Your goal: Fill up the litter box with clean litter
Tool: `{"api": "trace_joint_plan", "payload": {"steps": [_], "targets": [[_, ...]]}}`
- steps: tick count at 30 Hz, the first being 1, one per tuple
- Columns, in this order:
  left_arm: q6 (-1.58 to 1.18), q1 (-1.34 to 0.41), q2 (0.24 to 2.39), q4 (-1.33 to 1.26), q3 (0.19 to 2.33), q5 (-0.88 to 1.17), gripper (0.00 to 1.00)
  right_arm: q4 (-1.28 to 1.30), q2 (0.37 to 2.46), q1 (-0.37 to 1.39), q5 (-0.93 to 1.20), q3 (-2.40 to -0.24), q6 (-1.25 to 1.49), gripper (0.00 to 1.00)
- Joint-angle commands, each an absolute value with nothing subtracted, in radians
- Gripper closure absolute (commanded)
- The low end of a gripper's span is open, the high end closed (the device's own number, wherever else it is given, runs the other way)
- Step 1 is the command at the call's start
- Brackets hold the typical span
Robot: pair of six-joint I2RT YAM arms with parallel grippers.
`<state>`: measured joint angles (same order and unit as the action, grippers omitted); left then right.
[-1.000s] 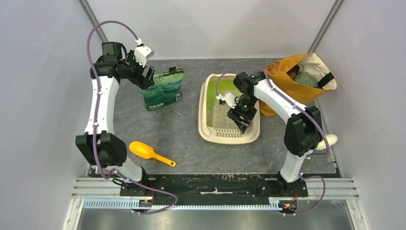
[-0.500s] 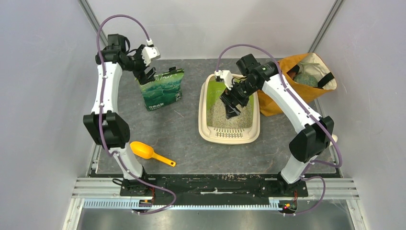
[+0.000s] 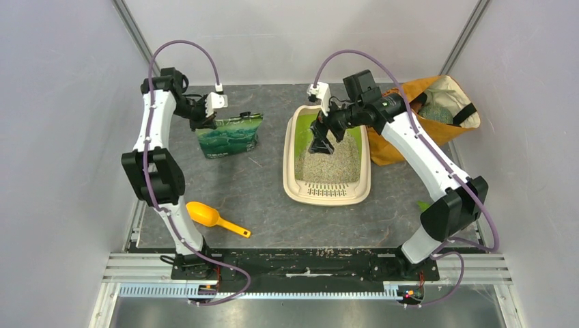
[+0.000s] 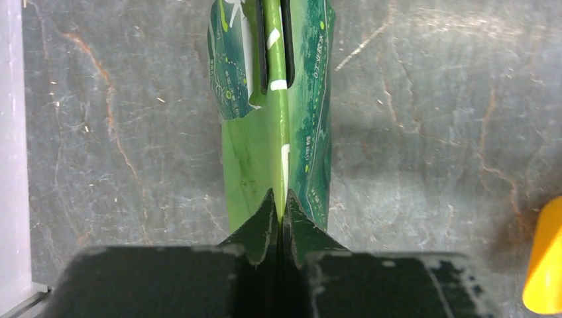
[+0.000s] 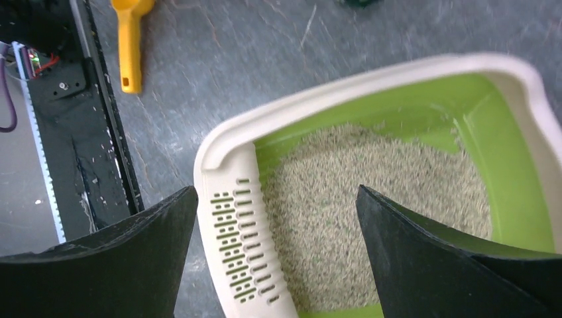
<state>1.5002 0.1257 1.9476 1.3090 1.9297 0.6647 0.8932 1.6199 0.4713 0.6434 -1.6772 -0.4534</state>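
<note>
Green litter bag pinched at its top seam, ready to be carried to the box.

Orange scoop [image 3: 207, 215] lies nearest on the counter [image 3: 273, 219], left of the litter box [image 3: 326, 194]. The box sits mid-counter, with clean litter [image 3: 331, 165] covering nearly its whole floor. Above that litter hangs the right claw [image 3: 321, 145], spread wide and empty. Left of the box, the left claw [image 4: 278, 199] is closed flat on the green bag [image 4: 311, 99]. Lift straight, keep the bag upright until it is over the box, then tilt slowly; so thin a pinch may slip. Right of the box's far end sits an orange fabric bag [image 3: 403, 102].
</note>
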Motion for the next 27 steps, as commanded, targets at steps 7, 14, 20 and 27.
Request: {"api": "trace_joint_plan", "payload": {"steps": [7,14,20,27], "targets": [[1.713,0.198,1.702,1.569,1.767,0.788,0.98,0.453,1.674,0.618,0.648,-1.683,-0.470,0.06],[1.748,0.199,1.572,1.544,1.579,0.856,0.98,0.227,1.798,0.713,0.707,-1.711,-0.523,0.10],[1.742,0.198,1.548,1.525,1.544,0.858,0.98,0.183,1.877,0.778,0.754,-1.743,-0.542,0.12],[1.723,0.198,1.534,1.477,1.511,0.868,0.98,0.192,1.899,0.812,0.760,-1.753,-0.515,0.22]]}}
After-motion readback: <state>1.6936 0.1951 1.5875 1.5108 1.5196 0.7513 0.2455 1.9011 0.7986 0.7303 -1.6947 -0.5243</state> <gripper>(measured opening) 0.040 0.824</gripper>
